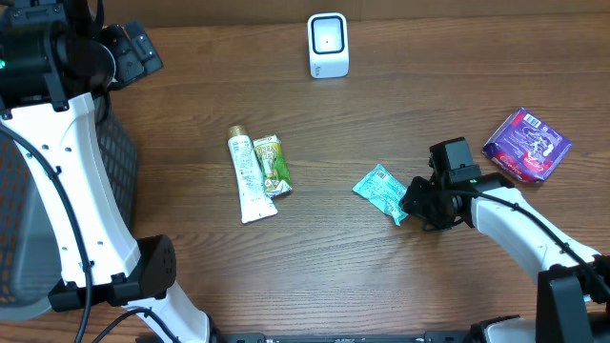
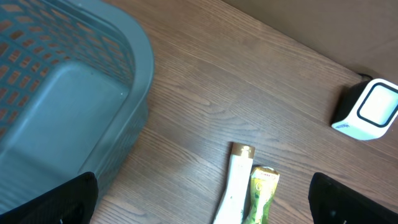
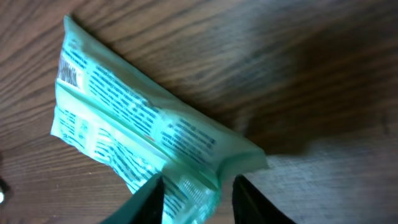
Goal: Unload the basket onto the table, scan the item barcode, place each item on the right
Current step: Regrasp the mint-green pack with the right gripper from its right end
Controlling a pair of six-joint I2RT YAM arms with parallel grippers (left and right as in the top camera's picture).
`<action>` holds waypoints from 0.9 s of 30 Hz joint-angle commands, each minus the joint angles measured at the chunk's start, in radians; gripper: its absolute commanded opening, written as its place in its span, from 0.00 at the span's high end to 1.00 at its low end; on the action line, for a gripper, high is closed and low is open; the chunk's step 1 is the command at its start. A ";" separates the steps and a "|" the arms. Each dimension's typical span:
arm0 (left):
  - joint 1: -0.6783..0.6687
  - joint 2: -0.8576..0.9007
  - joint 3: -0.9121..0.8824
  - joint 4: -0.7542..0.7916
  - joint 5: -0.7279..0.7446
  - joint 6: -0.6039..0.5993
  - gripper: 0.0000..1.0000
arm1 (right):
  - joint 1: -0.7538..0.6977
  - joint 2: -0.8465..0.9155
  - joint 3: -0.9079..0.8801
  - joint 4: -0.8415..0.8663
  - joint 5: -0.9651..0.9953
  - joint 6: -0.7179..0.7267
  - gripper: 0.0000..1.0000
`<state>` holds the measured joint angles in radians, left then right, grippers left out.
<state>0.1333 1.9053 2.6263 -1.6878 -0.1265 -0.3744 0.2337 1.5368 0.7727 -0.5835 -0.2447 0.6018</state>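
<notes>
Lying flat on the wooden table [image 1: 429, 86], right of centre in the overhead view: the teal packet [image 1: 381, 191], printed side up, tilted diagonally. In the right wrist view its fine print shows, with a small striped patch like a barcode near its upper left corner.

Right gripper [image 1: 410, 202] sits at the packet's lower right end. In the right wrist view the two dark fingers [image 3: 146, 202] press in on either side of that end, the crinkled film filling the gap between them; jaws closing on the packet, which rests on the wood.

White scanner [image 1: 328, 45] stands at top centre of the overhead view, well apart from the packet, its window a dark-edged rounded square.

Left of centre: a white tube [image 1: 250, 176] with a gold cap and, just beside it and touching, a green sachet [image 1: 272, 164], both lying lengthwise.

Purple pack [image 1: 526, 145] at the right edge, beyond the right arm.

Grey mesh basket [image 2: 74, 93] fills the upper left of the left wrist view.

Left gripper [image 2: 202, 202]: fingertips show only at the two bottom corners of its view, spread wide apart, nothing between them; it hangs above the table near the basket, with tube, sachet and scanner in its sight
</notes>
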 commanded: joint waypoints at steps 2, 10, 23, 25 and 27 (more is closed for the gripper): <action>0.004 0.004 -0.001 -0.002 0.005 -0.014 0.00 | -0.001 0.005 -0.015 0.049 0.027 0.008 0.76; 0.004 0.004 -0.001 -0.002 0.005 -0.014 0.01 | -0.002 0.005 -0.015 0.340 0.092 -0.198 0.96; 0.004 0.004 -0.001 -0.002 0.005 -0.014 0.00 | -0.100 0.005 0.039 0.318 -0.134 -0.248 0.25; 0.004 0.004 -0.001 -0.002 0.005 -0.014 0.00 | -0.140 0.011 0.039 0.304 -0.209 -0.271 0.25; 0.004 0.004 -0.001 -0.002 0.005 -0.014 0.01 | -0.167 0.027 0.039 0.294 -0.280 -0.295 0.26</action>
<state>0.1333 1.9053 2.6263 -1.6878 -0.1265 -0.3748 0.0982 1.5421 0.7776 -0.2859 -0.3771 0.3542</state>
